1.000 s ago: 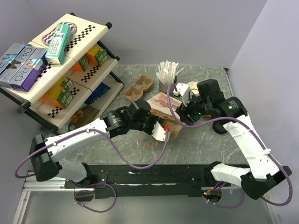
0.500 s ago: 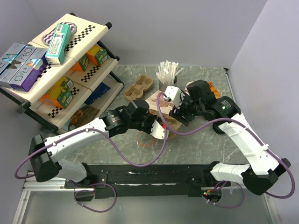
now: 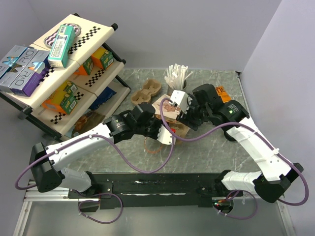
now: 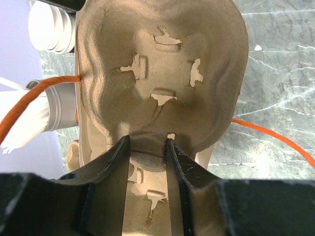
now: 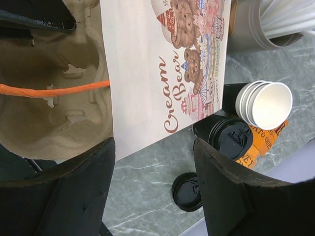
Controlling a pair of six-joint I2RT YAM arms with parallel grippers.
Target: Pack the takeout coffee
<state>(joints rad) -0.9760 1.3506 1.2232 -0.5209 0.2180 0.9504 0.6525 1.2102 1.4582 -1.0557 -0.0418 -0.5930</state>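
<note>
The takeout coffee (image 5: 231, 138), a dark cup with a round black top, stands beside a stack of white cups (image 5: 268, 103); in the top view my right arm hides it. My right gripper (image 5: 153, 147) is open and empty, hovering over the table between the coffee and a "Cream Bear" paper bag (image 5: 162, 64); it also shows in the top view (image 3: 183, 117). My left gripper (image 4: 146, 145) is shut on the middle ridge of a brown pulp cup carrier (image 4: 162, 73), seen in the top view (image 3: 178, 131) beside that gripper (image 3: 170, 135).
A loose flat black lid (image 5: 188, 191) lies near the table edge. A metal holder of white straws (image 3: 176, 78), a second pulp carrier (image 3: 146, 92) and an orange packet (image 3: 221, 93) sit at the back. A stocked shelf rack (image 3: 64, 73) stands left. An orange cord (image 3: 153, 147) lies near the left gripper.
My right arm has moved slightly left over the bag and carrier. My left gripper has held the carrier almost still.
</note>
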